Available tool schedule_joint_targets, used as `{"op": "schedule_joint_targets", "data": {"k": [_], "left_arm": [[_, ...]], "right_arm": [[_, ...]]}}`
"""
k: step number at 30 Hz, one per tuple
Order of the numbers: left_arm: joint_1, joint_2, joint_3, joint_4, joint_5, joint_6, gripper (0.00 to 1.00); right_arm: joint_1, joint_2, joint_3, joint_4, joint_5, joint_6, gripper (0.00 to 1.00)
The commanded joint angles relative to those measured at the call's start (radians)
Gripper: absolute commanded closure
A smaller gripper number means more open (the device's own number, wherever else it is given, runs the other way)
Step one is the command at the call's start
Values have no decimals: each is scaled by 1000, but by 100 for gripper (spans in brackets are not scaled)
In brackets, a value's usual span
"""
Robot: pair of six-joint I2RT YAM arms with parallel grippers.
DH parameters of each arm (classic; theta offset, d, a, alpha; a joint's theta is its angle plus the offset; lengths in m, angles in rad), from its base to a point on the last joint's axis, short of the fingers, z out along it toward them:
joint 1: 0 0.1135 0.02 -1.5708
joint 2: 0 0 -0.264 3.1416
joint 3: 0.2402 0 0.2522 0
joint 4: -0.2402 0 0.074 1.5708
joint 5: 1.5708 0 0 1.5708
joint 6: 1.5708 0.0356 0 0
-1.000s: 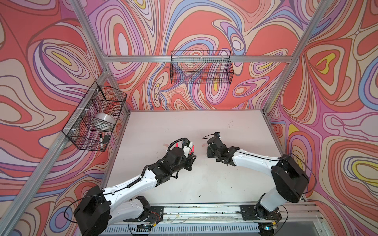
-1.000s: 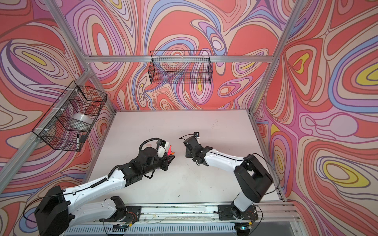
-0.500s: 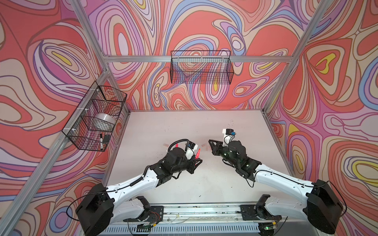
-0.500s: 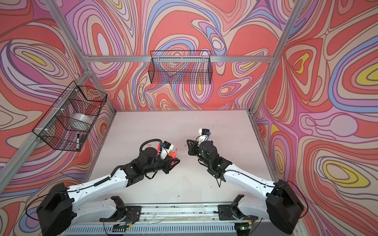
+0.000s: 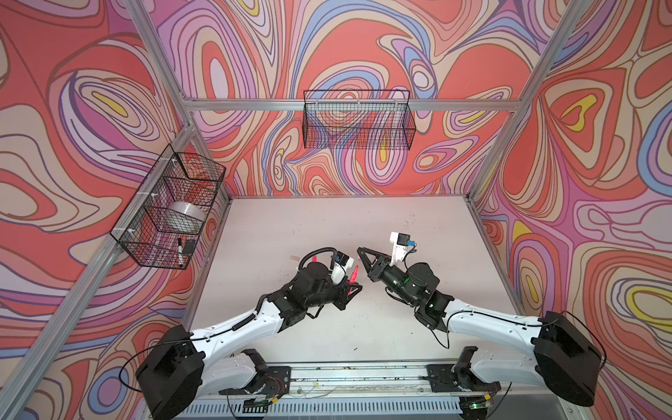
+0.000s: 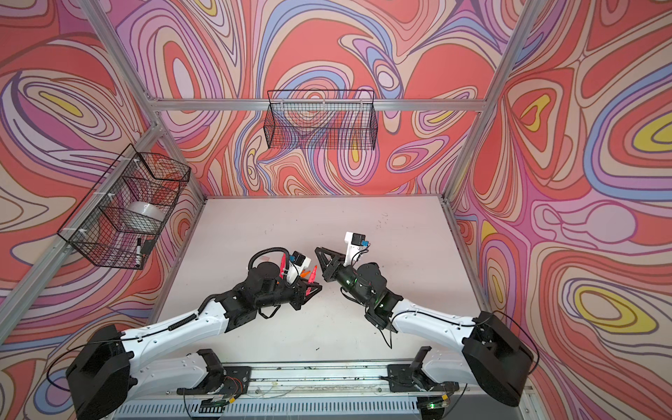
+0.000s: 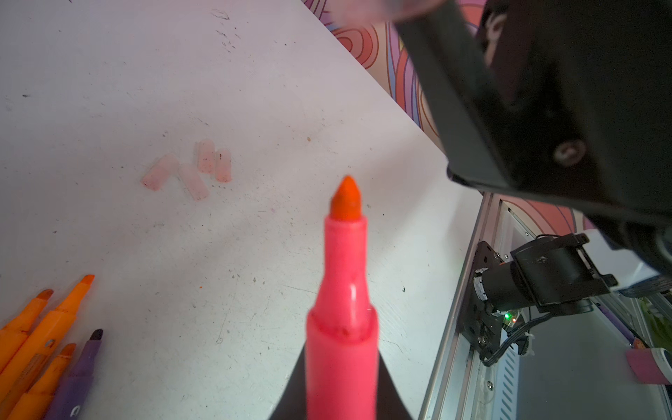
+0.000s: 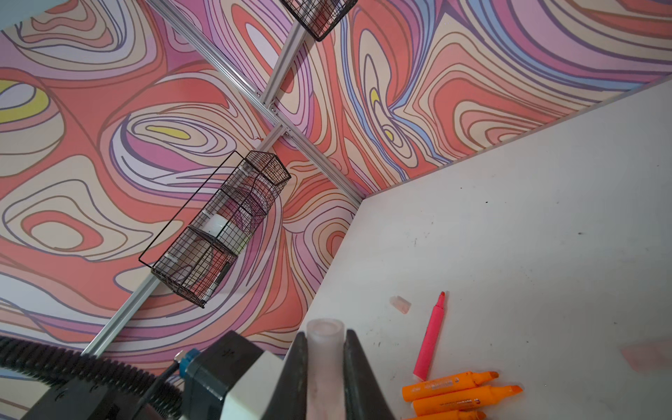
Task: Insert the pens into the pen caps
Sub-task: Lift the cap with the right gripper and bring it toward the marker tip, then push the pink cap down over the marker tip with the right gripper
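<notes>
Left gripper [image 5: 353,290] tight on pink pen [image 7: 342,291], right gripper [image 8: 324,363] tight on cap [image 8: 324,331]; tape roll [image 5: 183,214], marker [image 5: 180,249] in side basket [image 5: 152,251]

A wire basket [image 5: 156,251] at the left holds a tape roll [image 5: 186,215] and a marker [image 5: 180,250]; a long basket [image 5: 358,127] hangs farther back.

Swirling wallpaper [image 5: 363,43] in coral, lilac, blue and yellow covers three walls, which are framed by silver aluminium bars [image 5: 349,105]. A pale, scuffed table [image 5: 327,225] fills the middle of both top views. At 12 o'clock a black wire basket [image 5: 358,123] hangs on the back wall. At 9 o'clock a partitioned wire basket [image 5: 152,251] holds a pale roll [image 5: 183,214] and a black-capped marker [image 5: 180,251]. At 6 o'clock a metal rail [image 5: 356,374] edges the table. The light is even and soft.
</notes>
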State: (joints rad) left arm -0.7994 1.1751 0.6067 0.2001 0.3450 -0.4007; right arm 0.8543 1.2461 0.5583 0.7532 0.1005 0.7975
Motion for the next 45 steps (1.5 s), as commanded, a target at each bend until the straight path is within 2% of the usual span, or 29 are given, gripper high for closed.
{"op": "schedule_joint_targets", "data": {"k": [1,10,30,38,45], "left_arm": [[-1,-9,3,28,13,-6,100],[0,-26,-4,24,-3,-6,100],[2,-38,-11,20,-46,-20,100],[23,-57,-43,90,23,-49,100],[26,-104,-79,150,72,-58,100]], "right_arm": [[27,17,-29,73,70,37,100],[51,53,-51,92,104,92,100],[109,61,-85,130,144,84,100],[163,82,-96,187,150,47,99],[204,114,-96,237,157,16,92]]}}
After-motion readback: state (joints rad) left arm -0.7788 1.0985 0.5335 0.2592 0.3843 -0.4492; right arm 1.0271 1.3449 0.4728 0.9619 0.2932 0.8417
